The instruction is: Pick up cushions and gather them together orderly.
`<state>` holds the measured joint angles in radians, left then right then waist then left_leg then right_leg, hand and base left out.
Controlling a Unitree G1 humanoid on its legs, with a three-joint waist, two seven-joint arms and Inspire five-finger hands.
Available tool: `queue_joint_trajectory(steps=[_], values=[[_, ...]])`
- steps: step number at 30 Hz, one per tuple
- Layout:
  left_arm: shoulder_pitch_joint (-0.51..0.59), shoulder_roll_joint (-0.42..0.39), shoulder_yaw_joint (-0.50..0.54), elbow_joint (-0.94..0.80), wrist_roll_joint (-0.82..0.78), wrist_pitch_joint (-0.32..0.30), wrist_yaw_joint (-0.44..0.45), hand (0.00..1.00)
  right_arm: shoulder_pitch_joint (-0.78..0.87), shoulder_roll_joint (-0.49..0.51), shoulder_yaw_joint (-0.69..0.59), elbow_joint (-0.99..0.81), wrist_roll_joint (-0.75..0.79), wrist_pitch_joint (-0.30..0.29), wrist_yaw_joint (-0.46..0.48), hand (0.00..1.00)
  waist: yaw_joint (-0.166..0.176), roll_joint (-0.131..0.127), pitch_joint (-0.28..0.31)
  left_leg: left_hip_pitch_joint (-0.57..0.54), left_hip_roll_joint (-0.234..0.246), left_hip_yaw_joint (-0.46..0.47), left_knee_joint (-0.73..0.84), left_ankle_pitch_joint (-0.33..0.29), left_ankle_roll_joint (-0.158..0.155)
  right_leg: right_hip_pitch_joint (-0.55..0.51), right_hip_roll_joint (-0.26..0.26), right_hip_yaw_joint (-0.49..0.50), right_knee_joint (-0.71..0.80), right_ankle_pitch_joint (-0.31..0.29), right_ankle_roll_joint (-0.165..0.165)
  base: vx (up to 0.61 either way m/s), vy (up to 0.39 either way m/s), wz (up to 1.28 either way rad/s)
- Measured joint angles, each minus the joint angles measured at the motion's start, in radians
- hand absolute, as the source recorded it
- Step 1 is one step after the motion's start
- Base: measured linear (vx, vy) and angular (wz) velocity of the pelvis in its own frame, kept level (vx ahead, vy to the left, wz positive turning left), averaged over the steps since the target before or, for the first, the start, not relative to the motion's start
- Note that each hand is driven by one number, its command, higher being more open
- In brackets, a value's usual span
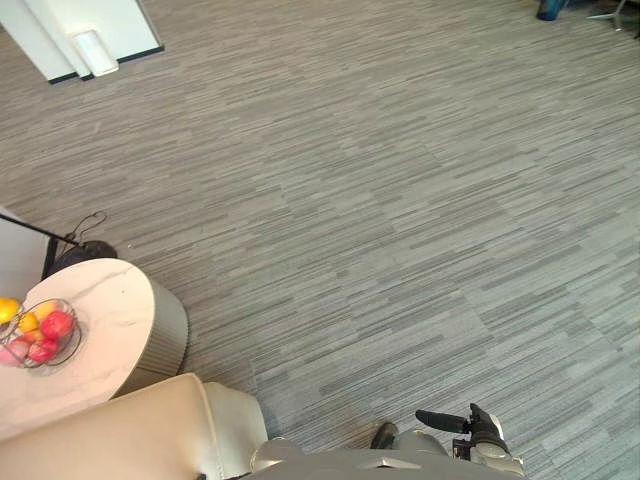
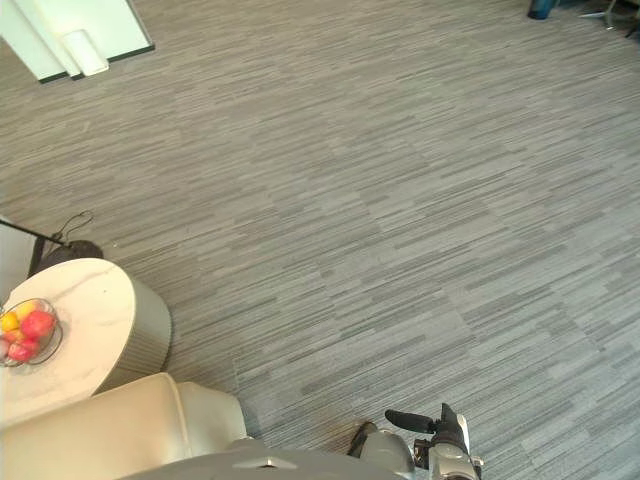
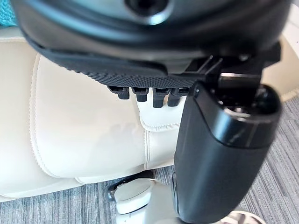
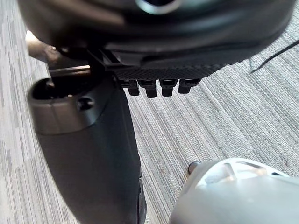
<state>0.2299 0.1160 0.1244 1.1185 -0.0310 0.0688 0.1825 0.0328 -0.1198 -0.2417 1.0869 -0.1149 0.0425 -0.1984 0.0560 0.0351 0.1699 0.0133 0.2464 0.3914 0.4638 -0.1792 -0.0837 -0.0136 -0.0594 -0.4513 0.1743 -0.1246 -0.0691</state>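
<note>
The left hand (image 3: 219,158) is hanging released, fingers (image 3: 160,95) straight, grasping nothing, beside the cream leather upholstered seat (image 3: 84,130). The right hand (image 4: 88,154) is hanging equally released over the grey striped carpet (image 1: 400,200). A teal patch (image 3: 4,16) is showing above the seat; whether it is a cushion cannot be told. A round white marble-topped table (image 1: 110,300) is carrying a wire fruit basket (image 1: 76,338).

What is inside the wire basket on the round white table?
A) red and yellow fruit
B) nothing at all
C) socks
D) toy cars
A: the wire basket on the round table holds red and yellow fruit.
</note>
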Motion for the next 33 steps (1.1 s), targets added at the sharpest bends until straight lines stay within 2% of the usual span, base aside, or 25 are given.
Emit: queue_joint_trajectory(steps=[1, 2, 4, 6, 7, 8, 11, 13, 14, 15, 16, 17, 18, 19, 20, 21, 22, 23, 24, 25, 27, 28, 30, 31, 33], values=[[0.001, -0.005, -0.018, -0.007, 0.001, -0.002, -0.009, 1.0, 0.0, 0.0, 0.0, 0.001, 0.0, 0.0, -0.001, 1.0, 0.001, -0.001, 0.001, -0.01, -0.023, -0.028, -0.009, -0.016, 0.001, 0.0, 0.003, 0.016, -0.004, 0.001, -0.001, -0.08, 0.013, -0.57], [0.002, -0.011, -0.071, -0.044, 0.005, -0.007, -0.043, 1.0, 0.001, -0.001, -0.003, 0.015, 0.0, -0.001, -0.002, 1.0, 0.002, -0.005, 0.003, -0.029, -0.096, -0.103, -0.071, -0.038, 0.007, 0.001, 0.012, 0.061, -0.01, 0.006, -0.005, -0.06, 0.015, -0.74], [0.001, 0.001, -0.1, -0.063, 0.009, -0.012, -0.064, 1.0, 0.0, 0.006, -0.004, 0.018, 0.001, -0.002, -0.002, 1.0, 0.014, -0.01, 0.006, -0.051, -0.164, -0.179, -0.176, -0.034, 0.014, -0.006, 0.051, 0.147, -0.02, 0.006, -0.009, -0.05, 0.021, -1.21], [-0.001, 0.001, -0.1, -0.074, 0.009, -0.014, -0.065, 1.0, 0.002, 0.008, -0.004, 0.016, 0.001, -0.005, -0.003, 1.0, 0.021, -0.01, 0.007, -0.071, -0.178, -0.214, -0.203, -0.032, 0.014, -0.013, 0.071, 0.185, -0.027, 0.006, -0.009, -0.05, 0.059, -1.21], [-0.002, 0.0, -0.098, -0.077, 0.008, -0.018, -0.063, 1.0, 0.009, 0.006, -0.003, 0.017, 0.003, -0.006, -0.005, 1.0, 0.036, -0.006, 0.006, -0.068, -0.176, -0.223, -0.208, -0.013, 0.025, -0.019, 0.101, 0.238, -0.035, 0.008, -0.005, -0.04, 0.135, -1.75], [-0.003, 0.0, -0.099, -0.073, 0.011, -0.018, -0.059, 1.0, 0.012, 0.007, -0.004, 0.013, 0.006, -0.009, -0.007, 1.0, 0.043, 0.009, -0.002, -0.067, -0.161, -0.201, -0.222, -0.011, 0.03, -0.021, 0.121, 0.269, -0.039, 0.029, 0.011, -0.01, 0.153, -1.65], [-0.006, 0.016, -0.097, -0.066, 0.024, -0.017, -0.058, 1.0, 0.037, 0.02, -0.025, 0.006, 0.007, -0.006, -0.009, 1.0, 0.04, -0.014, 0.002, -0.045, -0.166, -0.157, -0.227, -0.012, 0.03, -0.035, 0.102, 0.282, 0.012, 0.019, 0.006, 0.09, 0.088, -0.78], [-0.005, 0.008, -0.099, -0.06, 0.043, -0.017, -0.058, 1.0, 0.077, 0.027, -0.042, 0.006, 0.008, -0.003, -0.01, 1.0, 0.034, -0.009, -0.008, -0.024, -0.168, -0.138, -0.237, -0.017, 0.038, -0.057, 0.103, 0.302, 0.045, -0.024, 0.014, 0.18, 0.035, -0.5], [-0.005, 0.008, -0.099, -0.056, 0.042, -0.017, -0.058, 1.0, 0.077, 0.029, -0.053, 0.006, 0.008, -0.003, -0.01, 1.0, 0.033, -0.012, -0.007, -0.017, -0.172, -0.121, -0.246, -0.017, 0.038, -0.083, 0.092, 0.302, 0.093, -0.054, 0.03, 0.25, 0.02, -0.55], [-0.005, 0.012, -0.101, -0.05, 0.042, -0.017, -0.059, 1.0, 0.07, 0.026, -0.054, 0.006, 0.008, -0.004, -0.012, 1.0, 0.024, -0.017, -0.004, 0.012, -0.181, -0.084, -0.267, -0.007, 0.052, -0.124, 0.053, 0.277, 0.204, -0.122, 0.084, 0.23, 0.009, -0.48], [-0.004, 0.014, -0.106, -0.049, 0.042, -0.016, -0.059, 1.0, 0.067, 0.023, -0.054, 0.006, 0.008, -0.004, -0.012, 1.0, 0.02, -0.02, -0.002, 0.03, -0.183, -0.069, -0.272, -0.001, 0.053, -0.134, 0.037, 0.256, 0.247, -0.135, 0.1, 0.31, 0.015, -0.63], [-0.001, 0.018, -0.118, -0.037, 0.043, -0.016, -0.059, 1.0, 0.055, 0.019, -0.053, 0.007, 0.007, -0.004, -0.011, 1.0, 0.019, -0.019, -0.002, 0.074, -0.182, -0.036, -0.291, -0.002, 0.054, -0.162, -0.004, 0.164, 0.352, -0.132, 0.116, 0.28, 0.014, -0.54], [-0.001, 0.023, -0.133, -0.028, 0.043, -0.014, -0.058, 1.0, 0.042, 0.002, -0.051, 0.005, 0.0, -0.005, -0.012, 1.0, 0.005, -0.01, 0.003, 0.116, -0.168, -0.023, -0.312, -0.002, 0.054, -0.179, -0.044, 0.059, 0.448, -0.149, 0.103, 0.27, 0.021, -0.5], [-0.002, 0.033, -0.15, -0.026, 0.044, -0.013, -0.058, 1.0, 0.04, -0.006, -0.049, 0.006, -0.001, -0.004, -0.011, 1.0, -0.008, -0.006, 0.009, 0.137, -0.165, -0.017, -0.325, -0.001, 0.054, -0.184, -0.079, -0.006, 0.463, -0.17, 0.069, 0.25, -0.009, -0.34], [-0.002, 0.047, -0.158, -0.023, 0.047, -0.011, -0.057, 1.0, 0.033, -0.012, -0.05, 0.005, -0.001, -0.005, -0.012, 1.0, -0.013, -0.019, 0.016, 0.17, -0.163, 0.002, -0.347, -0.003, 0.047, -0.209, -0.141, -0.065, 0.453, -0.173, 0.065, 0.31, -0.057, -0.19], [-0.002, 0.048, -0.158, -0.023, 0.047, -0.011, -0.057, 1.0, 0.033, -0.012, -0.05, 0.005, -0.001, -0.005, -0.012, 1.0, -0.013, -0.019, 0.016, 0.171, -0.163, 0.003, -0.348, -0.003, 0.046, -0.209, -0.141, -0.065, 0.452, -0.173, 0.066, 0.31, -0.099, -0.46], [-0.002, 0.059, -0.158, -0.019, 0.058, -0.004, -0.058, 1.0, 0.027, -0.018, -0.054, 0.003, 0.001, -0.009, -0.012, 1.0, -0.017, -0.019, 0.024, 0.213, -0.136, 0.034, -0.384, -0.014, -0.009, -0.252, -0.161, -0.088, 0.387, -0.104, 0.073, 0.23, -0.131, -0.42], [-0.002, 0.061, -0.158, -0.015, 0.062, -0.004, -0.057, 1.0, 0.026, -0.016, -0.052, 0.003, 0.001, -0.009, -0.011, 1.0, -0.017, -0.022, 0.023, 0.223, -0.126, 0.044, -0.39, -0.012, -0.017, -0.25, -0.148, -0.099, 0.383, -0.098, 0.057, 0.27, -0.191, -0.66], [-0.013, 0.071, -0.166, -0.008, 0.066, -0.004, -0.059, 1.0, 0.017, -0.008, -0.051, 0.003, 0.001, -0.01, -0.008, 1.0, -0.017, -0.016, 0.025, 0.229, -0.109, 0.073, -0.401, 0.003, -0.041, -0.236, -0.105, -0.098, 0.349, -0.092, 0.022, 0.32, -0.267, -0.52], [-0.024, 0.067, -0.192, -0.001, 0.083, -0.004, -0.06, 1.0, 0.012, -0.009, -0.052, -0.002, 0.0, -0.012, -0.008, 1.0, -0.018, 0.003, 0.033, 0.235, -0.095, 0.084, -0.416, 0.023, -0.042, -0.233, -0.072, -0.091, 0.327, -0.092, 0.009, 0.35, -0.324, -0.49], [-0.027, 0.056, -0.192, 0.008, 0.084, -0.004, -0.058, 1.0, 0.007, -0.009, -0.063, -0.002, 0.001, -0.011, -0.007, 1.0, -0.03, 0.018, 0.035, 0.239, -0.081, 0.085, -0.402, 0.045, -0.06, -0.221, -0.05, -0.087, 0.311, -0.11, -0.022, 0.24, -0.256, -0.22], [-0.026, 0.052, -0.191, 0.008, 0.084, -0.004, -0.058, 1.0, 0.008, -0.008, -0.068, -0.001, 0.001, -0.009, -0.005, 1.0, -0.031, 0.025, 0.034, 0.237, -0.07, 0.084, -0.381, 0.046, -0.061, -0.209, -0.039, -0.087, 0.297, -0.11, -0.022, 0.23, -0.241, -0.06], [-0.038, 0.054, -0.173, 0.007, 0.085, -0.007, -0.058, 1.0, 0.013, -0.001, -0.069, 0.021, 0.002, -0.009, -0.002, 1.0, -0.035, 0.031, 0.035, 0.132, 0.014, 0.059, -0.059, 0.037, -0.051, -0.113, 0.005, -0.086, 0.177, -0.106, -0.023, 0.22, -0.272, 0.02], [-0.041, 0.056, -0.146, 0.002, 0.085, -0.014, -0.061, 1.0, 0.018, -0.003, -0.069, 0.024, 0.002, -0.009, -0.001, 1.0, -0.033, 0.039, 0.04, 0.063, 0.067, 0.037, 0.136, 0.037, -0.018, -0.066, 0.031, -0.086, 0.128, -0.097, -0.017, 0.13, -0.192, -0.06], [-0.042, 0.044, -0.117, -0.019, 0.093, -0.025, -0.061, 1.0, 0.022, -0.017, -0.058, 0.032, 0.003, -0.01, 0.002, 1.0, -0.03, 0.059, 0.043, -0.059, 0.138, 0.003, 0.469, -0.003, 0.028, 0.022, 0.075, -0.066, 0.054, -0.089, -0.01, 0.2, -0.131, -0.31]])
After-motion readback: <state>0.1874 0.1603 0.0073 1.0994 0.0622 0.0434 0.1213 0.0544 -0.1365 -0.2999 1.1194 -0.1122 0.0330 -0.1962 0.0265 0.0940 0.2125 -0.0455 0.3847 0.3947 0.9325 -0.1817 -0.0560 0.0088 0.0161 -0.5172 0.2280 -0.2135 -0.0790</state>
